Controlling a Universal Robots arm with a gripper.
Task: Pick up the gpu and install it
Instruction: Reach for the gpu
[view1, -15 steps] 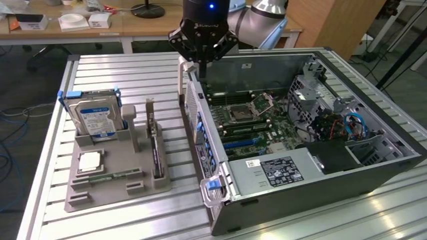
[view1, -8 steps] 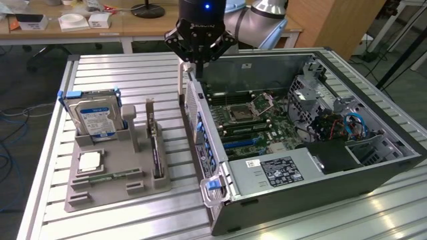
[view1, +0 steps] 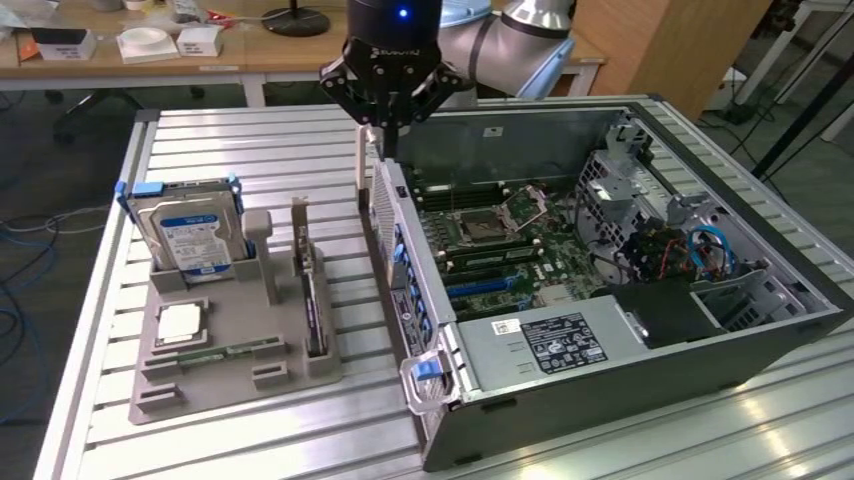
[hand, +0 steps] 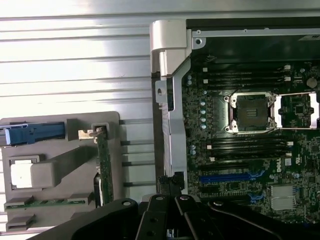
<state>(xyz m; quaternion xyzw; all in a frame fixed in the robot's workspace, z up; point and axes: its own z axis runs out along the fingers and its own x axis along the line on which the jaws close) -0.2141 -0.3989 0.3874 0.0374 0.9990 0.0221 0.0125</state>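
GPU (view1: 315, 305) not yet picked; task at its start, as far as the frames show.

- Fingers: pressed together, nothing visible between them. Gripper (view1: 379, 145) hangs empty, pointing down.
- Directly around the fingers: they hover over the edge of the open computer case (view1: 667, 380) that faces the parts tray, near its far corner. No contact with either is seen.
- GPU position: standing on its long edge in a slot of the grey tray, on the side nearest the case, metal bracket (view1: 300, 225) upright at the far end. It is well apart from the fingers, toward the exterior view's left and nearer the camera.
- Other tray contents: hard drive (view1: 194, 230) upright, processor (view1: 178, 322) lying flat, memory stick (view1: 220, 352) in its groove.
- Case interior: motherboard (view1: 507, 250) exposed. The blue expansion slot (hand: 232, 176) looks unoccupied in the wrist view.
- Status: grasp, lift, transfer and seating of the card are all outstanding. Judged done: nothing beyond the arm standing above the work area.
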